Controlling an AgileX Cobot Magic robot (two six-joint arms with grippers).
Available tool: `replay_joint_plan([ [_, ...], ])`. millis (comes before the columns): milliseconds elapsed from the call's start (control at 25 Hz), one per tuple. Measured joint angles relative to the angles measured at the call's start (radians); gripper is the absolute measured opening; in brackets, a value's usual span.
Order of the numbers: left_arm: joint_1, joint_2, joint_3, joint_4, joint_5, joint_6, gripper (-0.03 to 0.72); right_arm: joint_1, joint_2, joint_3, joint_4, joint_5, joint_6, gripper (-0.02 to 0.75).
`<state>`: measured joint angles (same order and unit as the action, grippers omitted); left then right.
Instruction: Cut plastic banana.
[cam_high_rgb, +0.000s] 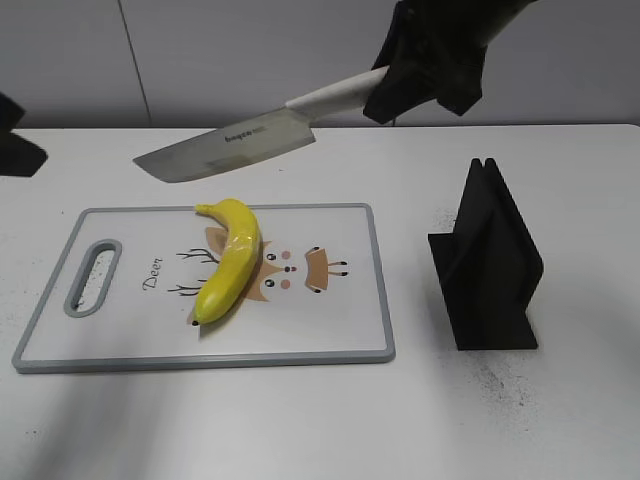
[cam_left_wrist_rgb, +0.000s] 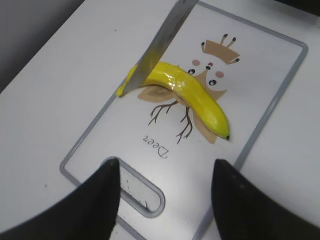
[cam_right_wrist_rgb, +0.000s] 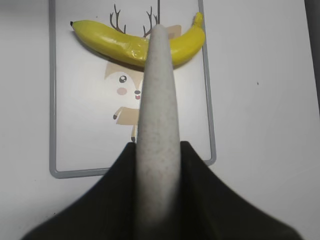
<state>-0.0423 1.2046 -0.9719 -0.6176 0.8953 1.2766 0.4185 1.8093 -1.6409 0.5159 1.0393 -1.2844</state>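
The plastic banana (cam_high_rgb: 230, 258) is glossy yellow and lies on the white cutting board (cam_high_rgb: 330, 330), over its deer print. It also shows in the left wrist view (cam_left_wrist_rgb: 192, 95) and the right wrist view (cam_right_wrist_rgb: 115, 41). My right gripper (cam_high_rgb: 400, 85) is shut on the pale handle of a knife (cam_high_rgb: 225, 148), held in the air above the banana's far end, blade pointing left. The handle (cam_right_wrist_rgb: 157, 125) runs up the middle of the right wrist view. My left gripper (cam_left_wrist_rgb: 165, 195) is open and empty above the board's handle slot (cam_left_wrist_rgb: 140, 192); in the exterior view only a dark part shows at the left edge.
A black knife stand (cam_high_rgb: 490, 265) stands on the white table to the right of the board. The board's grey rim (cam_high_rgb: 380, 270) and handle slot (cam_high_rgb: 92, 278) lie at the left.
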Motion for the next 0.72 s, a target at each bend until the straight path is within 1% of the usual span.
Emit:
replay_joint_plan([
  [120, 0.0, 0.131, -0.097, -0.053, 0.041, 0.129, 0.552, 0.0, 0.029, -0.004, 0.036, -0.001, -0.036, 0.169],
  [240, -0.001, 0.243, -0.173, -0.09, 0.088, 0.205, 0.553, 0.0, 0.055, -0.006, 0.081, -0.002, -0.069, 0.169],
  [400, -0.022, 0.356, -0.234, -0.097, 0.107, 0.257, 0.553, 0.0, 0.077, -0.007, 0.13, -0.005, -0.108, 0.169],
  [520, -0.053, 0.412, -0.251, -0.092, 0.094, 0.288, 0.553, 0.0, 0.078, -0.009, 0.143, -0.012, -0.123, 0.169],
  [720, -0.09, 0.473, -0.256, -0.021, 0.025, 0.301, 0.542, 0.0, 0.078, -0.015, 0.145, -0.024, -0.125, 0.169],
])
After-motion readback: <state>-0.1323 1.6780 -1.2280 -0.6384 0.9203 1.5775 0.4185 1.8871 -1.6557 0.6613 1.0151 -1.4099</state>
